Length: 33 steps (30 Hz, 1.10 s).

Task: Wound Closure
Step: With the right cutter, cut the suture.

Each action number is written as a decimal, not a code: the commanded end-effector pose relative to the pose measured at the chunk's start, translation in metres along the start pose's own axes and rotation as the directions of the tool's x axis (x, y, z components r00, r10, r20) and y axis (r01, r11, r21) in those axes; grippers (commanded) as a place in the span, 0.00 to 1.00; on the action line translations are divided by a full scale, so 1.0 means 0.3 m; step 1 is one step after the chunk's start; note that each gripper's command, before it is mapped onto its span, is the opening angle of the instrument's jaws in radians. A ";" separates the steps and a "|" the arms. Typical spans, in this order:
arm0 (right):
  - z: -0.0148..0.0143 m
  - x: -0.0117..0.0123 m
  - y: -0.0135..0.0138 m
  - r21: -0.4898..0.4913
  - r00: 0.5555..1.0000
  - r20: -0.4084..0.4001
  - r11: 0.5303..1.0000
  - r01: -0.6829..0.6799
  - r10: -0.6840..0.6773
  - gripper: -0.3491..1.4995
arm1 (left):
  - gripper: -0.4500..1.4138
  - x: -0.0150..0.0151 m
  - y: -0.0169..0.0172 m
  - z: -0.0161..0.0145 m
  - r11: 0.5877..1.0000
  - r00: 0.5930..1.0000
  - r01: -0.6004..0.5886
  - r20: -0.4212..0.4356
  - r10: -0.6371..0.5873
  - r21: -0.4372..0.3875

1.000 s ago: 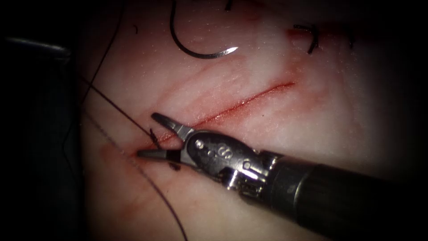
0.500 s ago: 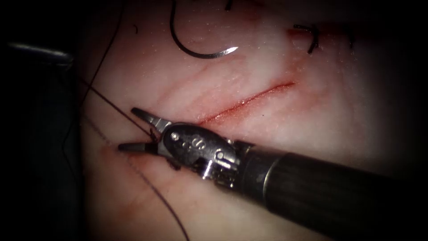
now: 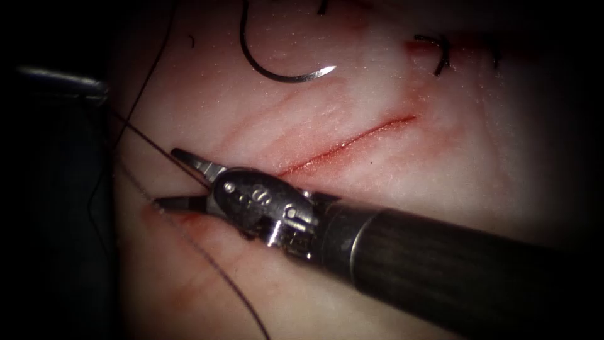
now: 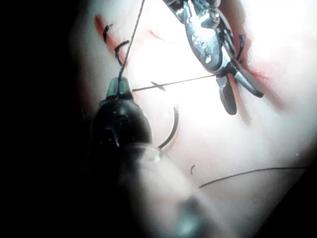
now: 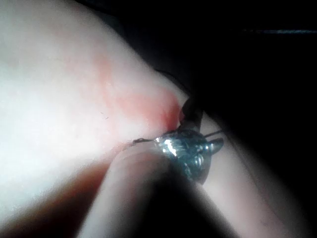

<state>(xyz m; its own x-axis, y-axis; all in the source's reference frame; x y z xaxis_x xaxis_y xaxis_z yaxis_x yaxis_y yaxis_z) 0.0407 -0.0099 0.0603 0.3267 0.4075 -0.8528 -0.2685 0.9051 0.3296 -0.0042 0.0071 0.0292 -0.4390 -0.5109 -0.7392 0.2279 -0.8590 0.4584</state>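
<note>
Right tool point(image 3: 170, 178): fingers spread wide, holding nothing, at the cut's point(image 3: 343, 146) left end, astride the thread point(image 3: 148, 140).
Left tool point(image 4: 119, 88): fingers closed on the thread.
Needle point(image 3: 277, 74): lying free on the tissue point(image 3: 440, 182), above the cut, not in it.

Needle point(image 3: 277, 69) eye end cut off by frame edge; knot perhaps under right claw point(image 3: 173, 179).
</note>
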 end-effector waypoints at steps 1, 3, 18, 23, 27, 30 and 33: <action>0.0035 0.0008 0.0010 -0.003 1.000 -0.006 1.000 0.001 -0.001 0.70 | 0.05 -0.001 -0.002 0.002 1.000 1.000 -0.004 0.000 0.004 0.004; 0.0042 0.0011 0.0011 -0.005 1.000 -0.008 1.000 0.000 0.000 0.70 | 0.05 0.000 -0.002 0.002 1.000 1.000 -0.004 0.000 0.004 0.004; 0.0052 0.0031 0.0009 -0.007 1.000 -0.020 1.000 -0.004 0.004 0.58 | 0.05 0.000 -0.002 0.002 1.000 1.000 -0.004 0.000 0.004 0.005; 0.0052 0.0020 -0.0001 0.056 1.000 -0.020 0.998 0.019 -0.018 0.00 | 0.05 0.001 -0.002 0.002 1.000 1.000 -0.009 0.001 0.009 0.006; 0.0051 0.0028 0.0003 0.045 0.997 -0.021 0.996 0.071 -0.070 0.00 | 0.05 0.002 -0.002 0.002 1.000 1.000 -0.009 0.002 0.009 0.006; 0.0042 0.0038 0.0006 0.047 0.996 -0.019 0.995 0.091 -0.090 0.00 | 0.05 0.003 -0.001 0.002 1.000 1.000 -0.015 0.002 0.015 0.006; 0.0018 0.0055 0.0002 0.058 0.995 -0.008 0.994 0.097 -0.097 0.00 | 0.05 0.004 -0.001 0.002 1.000 1.000 -0.015 0.001 0.015 0.006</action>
<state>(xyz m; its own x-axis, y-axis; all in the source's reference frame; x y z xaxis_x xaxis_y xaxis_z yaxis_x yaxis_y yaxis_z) 0.0411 -0.0095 0.0590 0.3434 0.3183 -0.8836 -0.1878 0.9451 0.2675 -0.0047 0.0059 0.0281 -0.4368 -0.5203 -0.7338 0.2317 -0.8533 0.4671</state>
